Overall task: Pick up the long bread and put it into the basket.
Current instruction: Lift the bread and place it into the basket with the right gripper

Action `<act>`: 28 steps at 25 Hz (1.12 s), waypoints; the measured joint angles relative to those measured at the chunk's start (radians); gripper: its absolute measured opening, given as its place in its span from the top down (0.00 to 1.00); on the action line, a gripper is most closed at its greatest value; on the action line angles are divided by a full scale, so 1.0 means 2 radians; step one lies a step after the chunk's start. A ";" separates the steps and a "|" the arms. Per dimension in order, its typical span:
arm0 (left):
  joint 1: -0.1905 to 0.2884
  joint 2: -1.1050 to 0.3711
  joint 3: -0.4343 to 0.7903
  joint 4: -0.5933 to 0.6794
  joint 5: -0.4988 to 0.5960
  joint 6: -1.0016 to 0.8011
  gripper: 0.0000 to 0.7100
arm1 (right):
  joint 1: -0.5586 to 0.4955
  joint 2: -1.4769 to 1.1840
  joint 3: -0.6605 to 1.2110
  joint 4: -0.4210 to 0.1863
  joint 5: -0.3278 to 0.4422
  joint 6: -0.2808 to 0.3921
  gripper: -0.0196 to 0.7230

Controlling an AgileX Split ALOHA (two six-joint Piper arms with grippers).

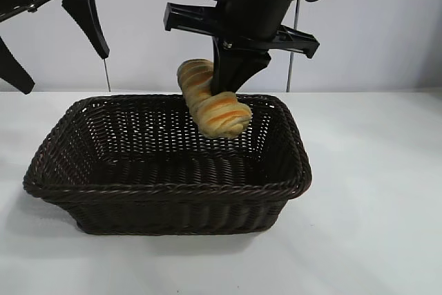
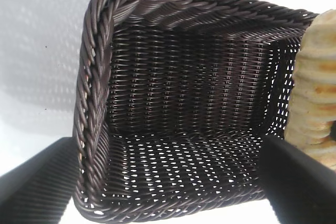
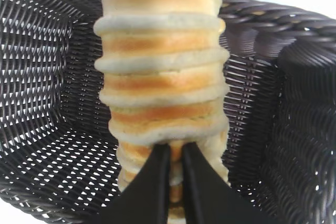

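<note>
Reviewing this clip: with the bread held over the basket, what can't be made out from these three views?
- Long bread: the exterior view hides its middle behind the right gripper; the left wrist view's edge cuts it off.
- Whether the bread's low end touches the basket floor: the right wrist view's black fingers cover that end.
- Left gripper: raised beside the basket, jaws wide, its upper body cut off by the exterior view's edge.
</note>
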 joint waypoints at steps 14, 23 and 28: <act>0.000 0.000 0.000 0.000 0.000 0.000 0.06 | 0.000 0.012 0.000 0.018 0.004 -0.017 0.88; 0.000 0.000 0.000 0.000 0.000 0.000 0.06 | 0.000 0.012 0.000 0.020 0.008 -0.022 0.31; 0.000 0.000 0.000 0.000 0.000 0.000 0.06 | 0.000 0.001 -0.001 0.020 0.011 -0.023 0.23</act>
